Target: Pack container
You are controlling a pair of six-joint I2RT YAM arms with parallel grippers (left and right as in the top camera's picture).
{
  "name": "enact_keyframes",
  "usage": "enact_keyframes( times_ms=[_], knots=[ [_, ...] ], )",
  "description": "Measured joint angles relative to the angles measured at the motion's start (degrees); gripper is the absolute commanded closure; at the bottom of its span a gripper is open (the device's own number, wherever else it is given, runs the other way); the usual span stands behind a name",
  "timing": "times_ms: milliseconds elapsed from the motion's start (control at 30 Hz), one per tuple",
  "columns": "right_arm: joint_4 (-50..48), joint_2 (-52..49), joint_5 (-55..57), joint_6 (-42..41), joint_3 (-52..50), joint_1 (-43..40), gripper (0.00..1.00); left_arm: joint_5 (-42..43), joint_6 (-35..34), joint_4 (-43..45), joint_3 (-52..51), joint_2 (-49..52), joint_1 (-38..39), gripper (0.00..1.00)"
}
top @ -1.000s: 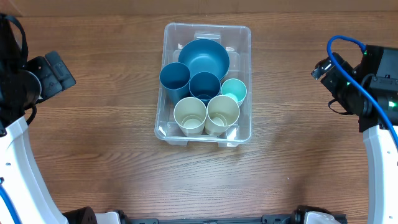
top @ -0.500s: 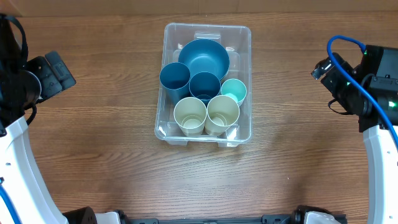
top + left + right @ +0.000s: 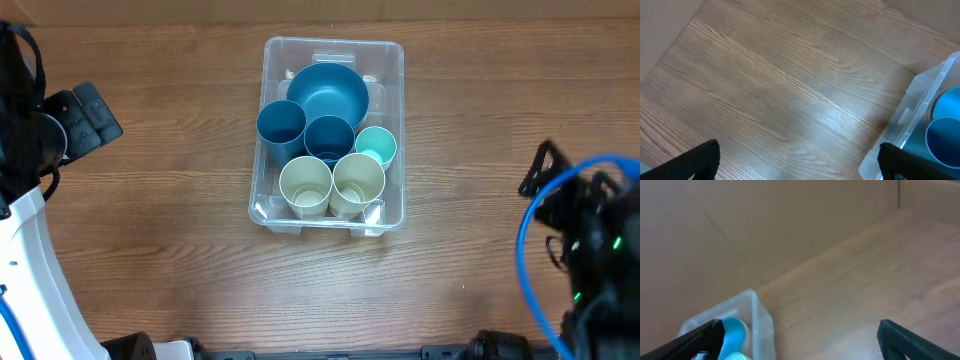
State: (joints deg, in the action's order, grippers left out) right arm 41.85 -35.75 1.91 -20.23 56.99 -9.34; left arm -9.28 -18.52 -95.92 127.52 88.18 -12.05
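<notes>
While I watch from overhead, the container [image 3: 392,75] sits on the table [image 3: 160,220] just toward 12 o'clock of centre. It holds a blue bowl [image 3: 327,92] at its 12 o'clock end, two dark blue cups [image 3: 281,124] and a teal cup [image 3: 376,146] mid-bin, and two cream cups [image 3: 305,183] at 6 o'clock. My left gripper [image 3: 797,165] hangs at 9 o'clock, fingers spread wide. My right gripper [image 3: 805,340], at 4 o'clock, is spread wide too.
</notes>
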Motion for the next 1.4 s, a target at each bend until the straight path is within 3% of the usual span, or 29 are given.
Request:
enact_keyframes(
  times_ms=[167, 433, 733, 1100, 1400],
  knots=[
    [-0.96, 13.22, -0.22, 2.49, -17.49, 0.00, 0.00, 0.09, 0.00, 0.00, -0.07, 0.00, 0.00, 0.00],
    [-1.86, 22.47, -2.60, 3.28, -33.66, -0.02, 0.00, 0.07, 0.00, -0.09, -0.09, 0.00, 0.00, 0.00],
    [-2.32, 29.57, -3.19, 3.41, -39.74, 0.00, 0.00, 0.04, 0.00, -0.07, -0.09, 0.00, 0.00, 0.00],
    [-1.46, 29.64, -3.21, 3.54, -46.73, 0.00, 0.00, 0.07, 0.00, -0.09, -0.09, 0.00, 0.00, 0.00],
    [-1.25, 29.66, -3.17, 3.56, -46.73, -0.02, 0.00, 0.07, 0.00, -0.09, -0.09, 0.00, 0.00, 0.00]
  ],
)
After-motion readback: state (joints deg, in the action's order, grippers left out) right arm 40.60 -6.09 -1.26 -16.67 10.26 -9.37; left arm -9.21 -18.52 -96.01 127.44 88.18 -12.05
